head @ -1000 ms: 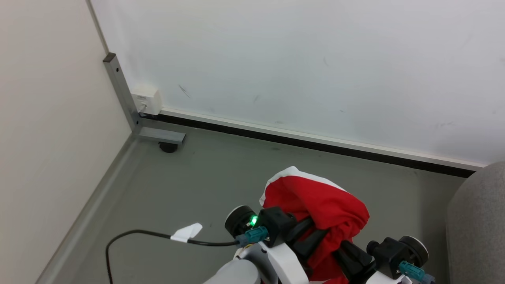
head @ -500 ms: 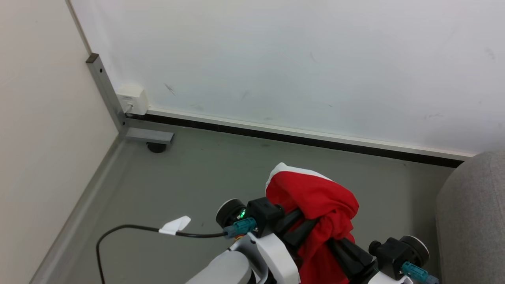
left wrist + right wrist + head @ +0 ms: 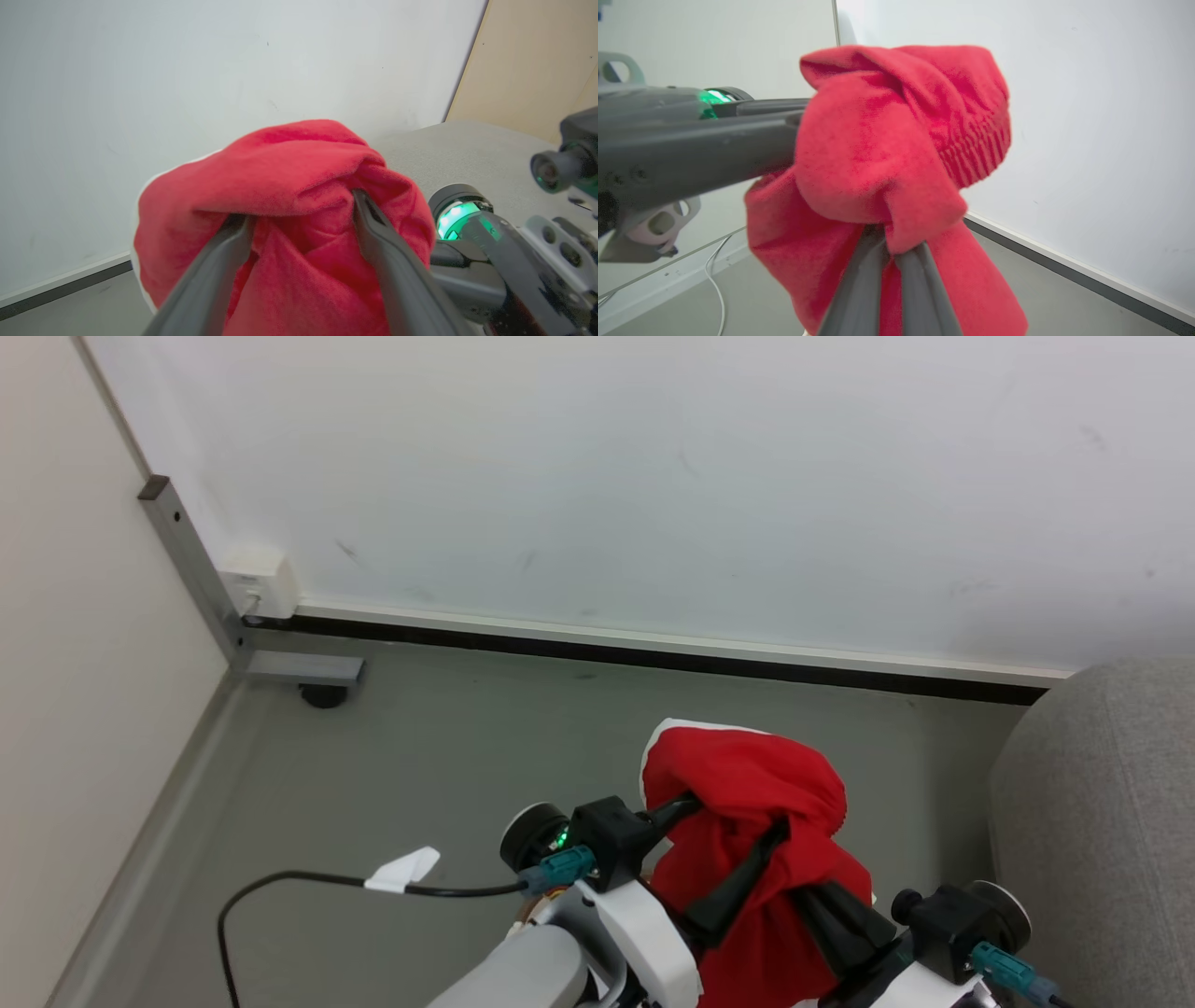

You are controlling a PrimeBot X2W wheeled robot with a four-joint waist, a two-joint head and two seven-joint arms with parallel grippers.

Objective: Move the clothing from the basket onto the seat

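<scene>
The clothing (image 3: 747, 784) is a bunched red garment with a white edge, held up above the floor between my two arms. My left gripper (image 3: 738, 817) stands open, and its spread fingers (image 3: 373, 224) are still tucked under the folds of the clothing (image 3: 289, 177). My right gripper (image 3: 896, 252) is shut on a lower fold of the clothing (image 3: 887, 140), and its dark fingers (image 3: 840, 919) run into the bundle from the lower right. The grey seat (image 3: 1102, 821) stands just right of the bundle. The basket is out of view.
A white wall with a black skirting strip (image 3: 653, 658) runs across the back. A grey metal post (image 3: 191, 569) with a foot and a white box (image 3: 257, 583) stand in the left corner. A black cable with a white tag (image 3: 397, 870) hangs from my left gripper's camera, above the grey floor.
My left gripper's fingers have spread apart inside the red bundle. The right gripper keeps its grip. The head camera has swung right, so more of the seat shows.
</scene>
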